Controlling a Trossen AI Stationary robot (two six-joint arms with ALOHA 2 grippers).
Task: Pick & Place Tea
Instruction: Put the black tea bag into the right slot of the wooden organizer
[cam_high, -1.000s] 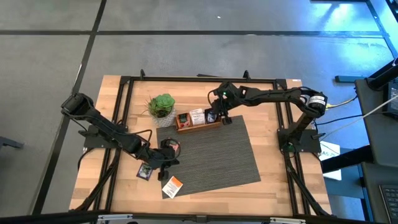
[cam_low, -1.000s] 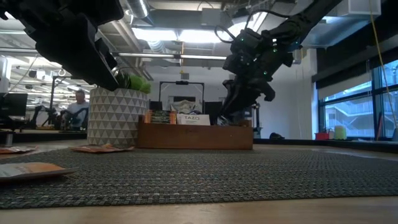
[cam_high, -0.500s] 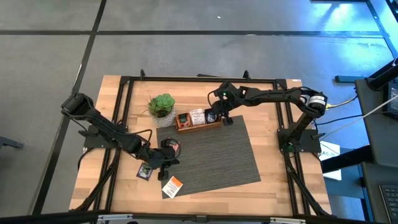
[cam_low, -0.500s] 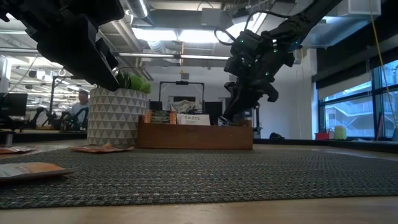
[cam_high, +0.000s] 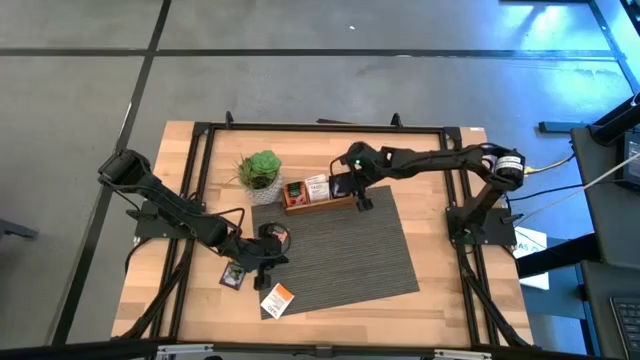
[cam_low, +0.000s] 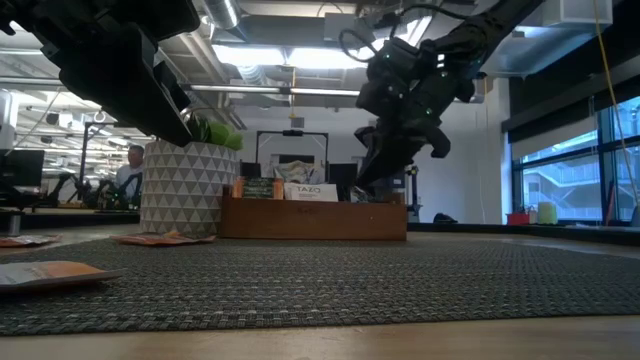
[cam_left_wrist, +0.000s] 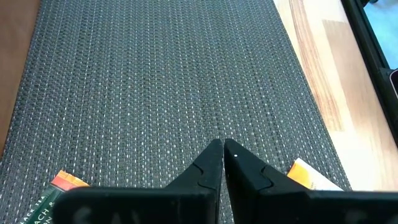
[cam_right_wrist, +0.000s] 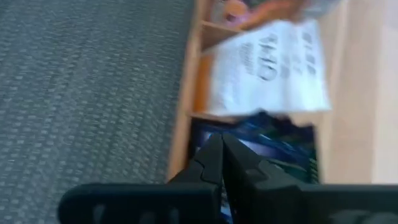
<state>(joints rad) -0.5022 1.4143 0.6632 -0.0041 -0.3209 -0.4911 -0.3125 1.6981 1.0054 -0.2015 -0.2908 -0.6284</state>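
Note:
The tea is small flat sachets. Some stand in the brown wooden tray (cam_high: 318, 203): a white one (cam_right_wrist: 267, 68) in the middle compartment and dark ones (cam_right_wrist: 280, 155) at the right end. Others lie loose at the mat's left: a dark one (cam_high: 232, 276), a white-and-orange one (cam_high: 277, 297) and a reddish one (cam_high: 275, 235). My right gripper (cam_right_wrist: 221, 142) is shut with nothing between its fingers. It slants down over the tray's right end (cam_low: 385, 215). My left gripper (cam_left_wrist: 222, 146) is shut well above the mat, between two loose sachets (cam_left_wrist: 68, 182) (cam_left_wrist: 308, 175).
A green plant in a patterned white pot (cam_high: 260, 172) stands just left of the tray. A grey woven mat (cam_high: 340, 250) covers the table's middle, with bare wood around it. A black frame (cam_high: 200, 130) runs along the table's edges.
My right gripper has swung a little toward the table's near edge, staying above the tray's right end. The tray and the sachets lie as before.

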